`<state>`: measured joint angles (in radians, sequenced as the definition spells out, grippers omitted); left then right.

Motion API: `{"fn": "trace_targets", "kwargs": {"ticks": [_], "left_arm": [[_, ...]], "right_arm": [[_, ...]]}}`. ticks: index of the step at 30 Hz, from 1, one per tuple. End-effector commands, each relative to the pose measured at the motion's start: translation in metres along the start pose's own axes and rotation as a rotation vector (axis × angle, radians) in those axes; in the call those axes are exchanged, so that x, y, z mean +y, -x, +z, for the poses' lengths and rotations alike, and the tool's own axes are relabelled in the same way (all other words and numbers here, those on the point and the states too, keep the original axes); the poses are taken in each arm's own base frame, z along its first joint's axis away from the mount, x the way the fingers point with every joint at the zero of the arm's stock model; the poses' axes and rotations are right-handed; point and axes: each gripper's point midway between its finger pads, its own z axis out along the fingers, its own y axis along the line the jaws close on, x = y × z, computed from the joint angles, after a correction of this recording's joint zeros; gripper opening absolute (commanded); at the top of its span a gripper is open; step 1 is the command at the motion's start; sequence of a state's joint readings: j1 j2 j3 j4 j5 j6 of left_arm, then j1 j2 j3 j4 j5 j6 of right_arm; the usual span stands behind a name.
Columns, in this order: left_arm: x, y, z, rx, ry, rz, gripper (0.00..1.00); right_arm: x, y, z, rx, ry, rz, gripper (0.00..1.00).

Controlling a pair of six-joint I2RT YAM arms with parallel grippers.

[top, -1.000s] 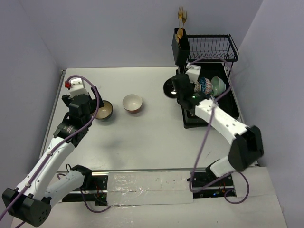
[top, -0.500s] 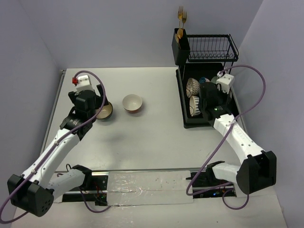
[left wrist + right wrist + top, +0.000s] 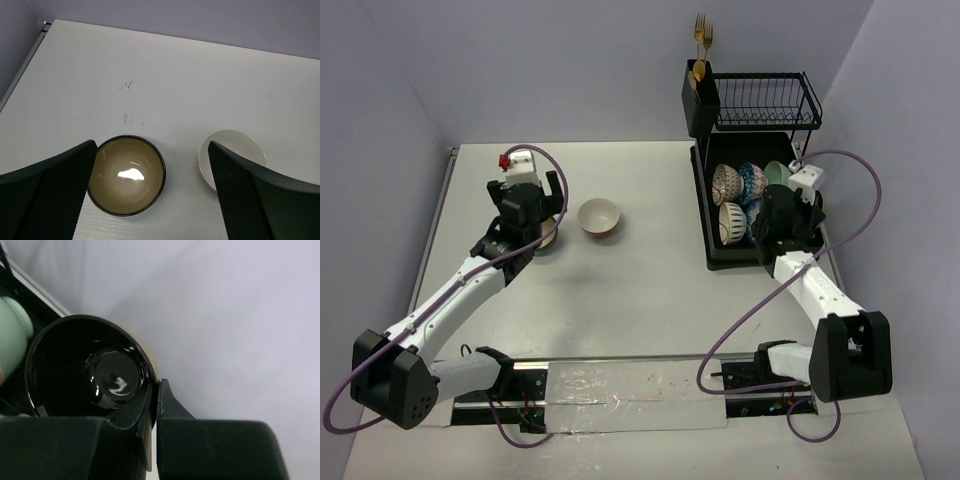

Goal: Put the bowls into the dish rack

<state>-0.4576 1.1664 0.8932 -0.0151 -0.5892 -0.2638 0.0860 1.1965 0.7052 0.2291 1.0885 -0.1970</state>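
A tan dark-rimmed bowl [image 3: 126,175] sits upright on the table under my left gripper [image 3: 151,145], which is open and straddles it without touching. A white bowl [image 3: 230,157] with a red outside [image 3: 599,216] stands just to its right. In the top view the left gripper [image 3: 542,210] hides most of the tan bowl. My right gripper [image 3: 155,390] is shut on the rim of a glossy black bowl [image 3: 85,370], over the right side of the dish rack [image 3: 704,222]. Patterned bowls [image 3: 725,183] and a mint green bowl [image 3: 12,335] stand in the rack.
A black utensil holder with gold forks [image 3: 701,90] and a raised wire shelf [image 3: 765,100] stand at the rack's back. The side wall is close on the right of the rack. The table's left edge [image 3: 445,200] lies beyond the left arm.
The right arm has swung from the rack's left side to its right side with the black bowl in its grip. The left gripper has moved back and right, over the tan bowl.
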Motion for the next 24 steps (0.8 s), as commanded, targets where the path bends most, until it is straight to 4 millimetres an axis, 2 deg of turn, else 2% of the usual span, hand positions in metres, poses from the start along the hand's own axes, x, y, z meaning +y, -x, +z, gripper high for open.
{"fn": "trace_targets", "kwargs": {"ticks": [1, 5, 12, 24], "left_arm": [[-0.002, 0.021, -0.002, -0.093, -0.003, -0.017, 0.99], [-0.002, 0.022, -0.005, -0.106, -0.009, -0.024, 0.99], [0.000, 0.029, -0.010, -0.124, -0.020, -0.033, 0.99], [0.007, 0.043, -0.024, -0.166, -0.028, -0.049, 0.99]], "right_arm": [[-0.001, 0.037, 0.009, -0.130, -0.047, 0.094, 0.00], [0.004, 0.028, 0.014, -0.127, -0.090, 0.050, 0.00], [0.000, 0.014, 0.017, -0.111, -0.150, 0.007, 0.00], [0.017, -0.022, 0.024, -0.048, -0.157, -0.103, 0.00]]}}
